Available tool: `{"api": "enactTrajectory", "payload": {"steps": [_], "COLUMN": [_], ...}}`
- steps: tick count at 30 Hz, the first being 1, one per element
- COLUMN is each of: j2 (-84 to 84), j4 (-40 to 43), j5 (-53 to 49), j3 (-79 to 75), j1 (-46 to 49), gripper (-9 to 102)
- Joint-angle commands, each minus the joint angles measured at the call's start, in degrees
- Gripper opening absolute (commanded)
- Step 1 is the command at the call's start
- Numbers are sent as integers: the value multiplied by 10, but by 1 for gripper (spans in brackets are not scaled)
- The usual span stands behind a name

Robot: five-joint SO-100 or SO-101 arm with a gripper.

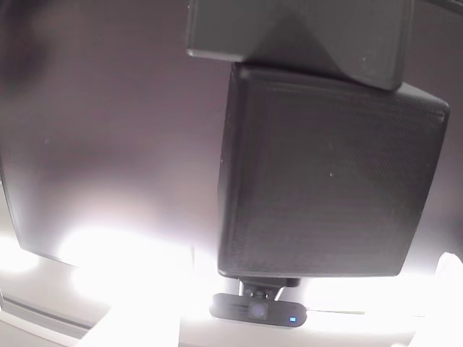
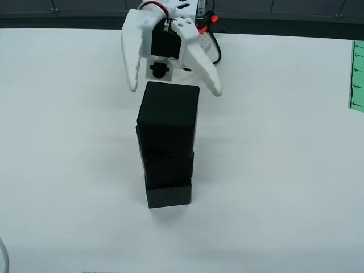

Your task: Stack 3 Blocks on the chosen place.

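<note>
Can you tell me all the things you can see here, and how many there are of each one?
matte black ribbed cubes: three, black, stacked in one slightly crooked tower in the middle of the table; top cube, middle cube, bottom cube.
white table top: one, white, under the tower.
green striped strip: one, green, at the right edge of the front view.
small black camera with a blue light: one, black, at the bottom of the close-up view.
dark wall or rail: one, dark grey, along the table's far edge.
white two-finger tool: one, white with red wires, open, just behind the top cube, not gripping it.
</note>
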Motion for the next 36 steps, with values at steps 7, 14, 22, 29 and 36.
{"api": "enactTrajectory", "payload": {"steps": [7, 14, 22, 29, 36], "j2": [49, 107, 174, 225, 279], "j4": [-61, -51, 1, 34, 93], "j5": [-9, 22, 185, 372, 531], "j3": [23, 52, 66, 108, 108], "j1": [13, -2, -24, -28, -25], "gripper": [42, 25, 6, 0, 0]}}
